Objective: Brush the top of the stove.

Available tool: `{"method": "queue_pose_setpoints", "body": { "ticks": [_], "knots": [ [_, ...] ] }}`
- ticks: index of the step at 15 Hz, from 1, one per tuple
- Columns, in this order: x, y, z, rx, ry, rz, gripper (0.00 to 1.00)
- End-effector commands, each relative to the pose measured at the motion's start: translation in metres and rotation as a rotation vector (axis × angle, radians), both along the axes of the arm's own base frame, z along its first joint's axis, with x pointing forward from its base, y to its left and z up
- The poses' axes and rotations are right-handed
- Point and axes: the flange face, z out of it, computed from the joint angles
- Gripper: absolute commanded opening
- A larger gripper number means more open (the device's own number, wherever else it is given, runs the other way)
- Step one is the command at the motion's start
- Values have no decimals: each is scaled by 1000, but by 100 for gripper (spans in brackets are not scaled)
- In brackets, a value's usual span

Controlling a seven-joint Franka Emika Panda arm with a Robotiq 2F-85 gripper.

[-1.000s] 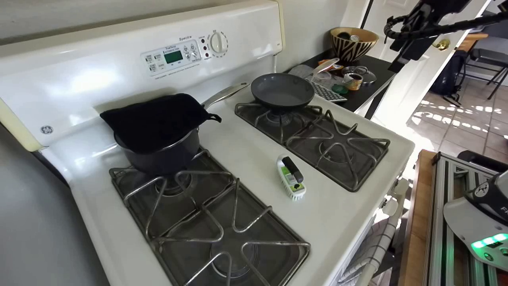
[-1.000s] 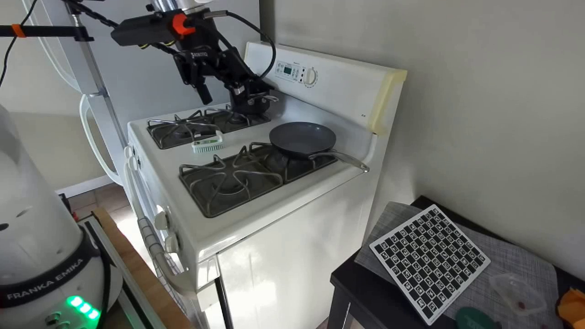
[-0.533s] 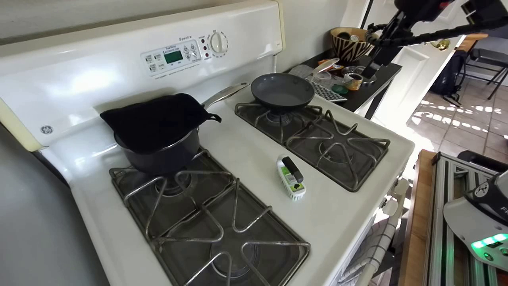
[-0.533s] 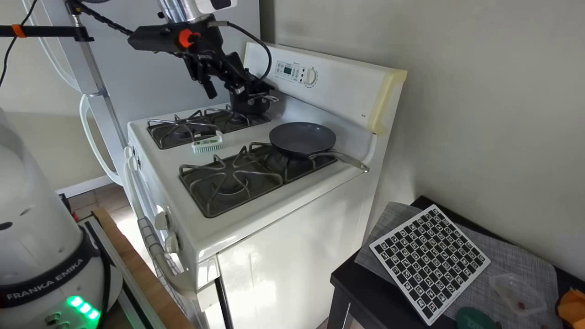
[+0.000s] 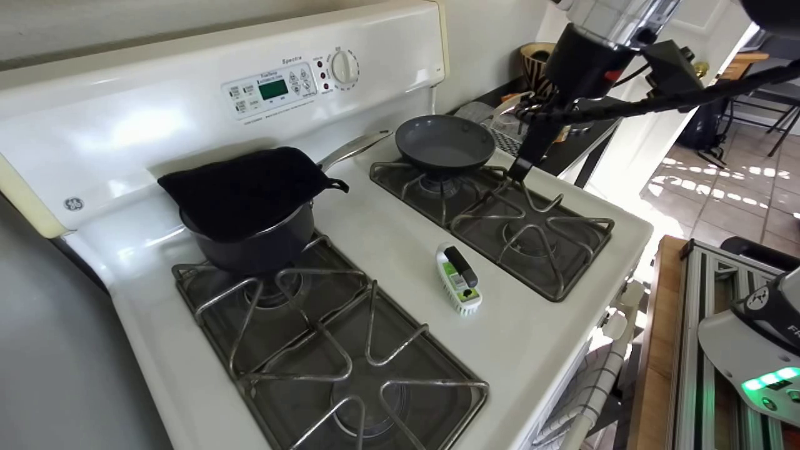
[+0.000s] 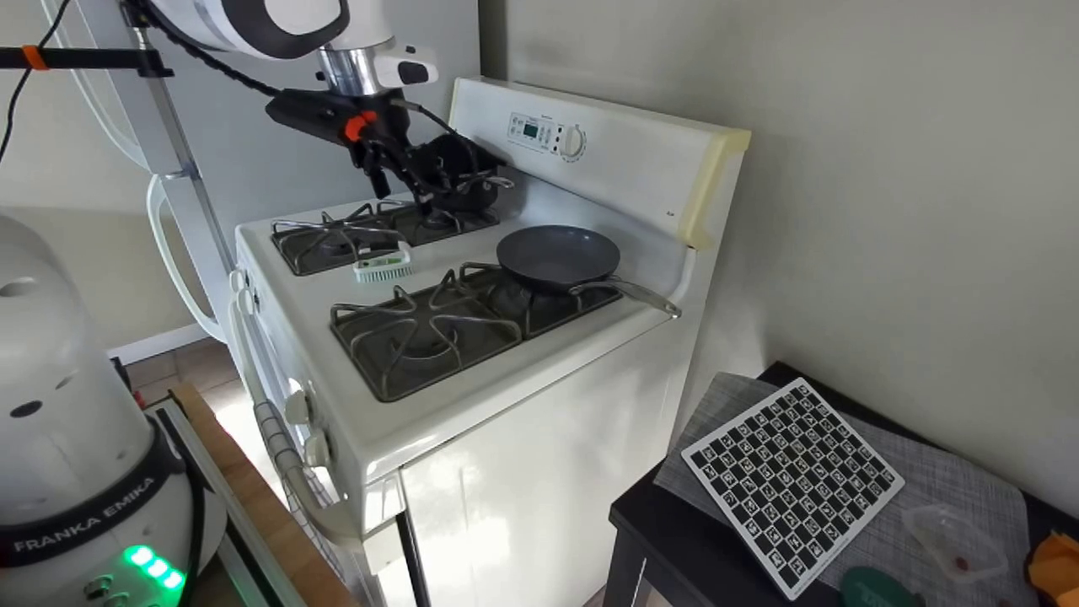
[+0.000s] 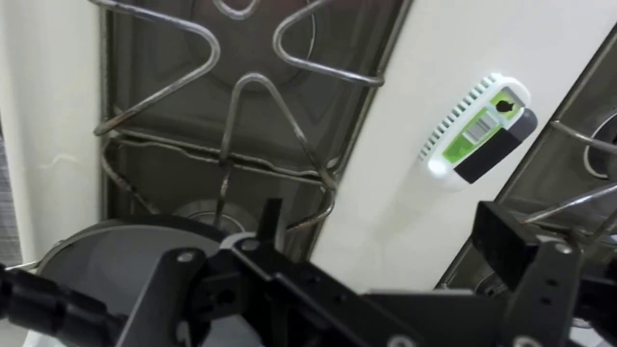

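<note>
In the wrist view, starting at the left, a dark skillet (image 7: 106, 260) sits to the left of the hand (image 7: 378, 207), which partly covers it. Next, a metal grate (image 7: 254, 78) extends ahead of the hand on the same side. The white centre strip of the stove surface (image 7: 472, 38) follows, running diagonally upward and to the right from the hand. The hand is released: its two fingers (image 7: 503, 241) stand wide apart, raised above the surface. The brush (image 7: 479, 127) lies on the strip ahead of the hand, apart from both fingers and roughly in line with the finger at the right (pale bristles along its upper-left edge, dark grip along its lower-right edge). A second grate (image 7: 588, 140) extends to the right of the hand.

In an exterior view, again from the left, a saucepan (image 5: 262, 253) stands well to the left of the hand, on the rear part of a grate. A black item (image 5: 250, 187) lies across its top; the material cannot be identified. The brush, between the two grates, is left of the hand and lower in the view. A striped bowl (image 5: 532, 65) sits beyond the hand and is partly hidden by it. The arm base (image 5: 737, 350) is positioned well to the right of the hand.
</note>
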Motion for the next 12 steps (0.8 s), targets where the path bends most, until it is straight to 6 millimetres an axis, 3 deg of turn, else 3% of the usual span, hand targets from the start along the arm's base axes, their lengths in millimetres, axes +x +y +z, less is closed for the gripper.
{"method": "queue_pose_setpoints", "body": {
  "ticks": [1, 4, 5, 8, 12],
  "knots": [
    [23, 30, -23, 34, 74, -71, 100],
    [34, 49, -40, 22, 128, -64, 100],
    [22, 36, -29, 5, 90, -55, 100],
    [32, 45, -39, 3, 118, -43, 100],
    [34, 46, -39, 4, 117, -43, 100]
  ]
}}
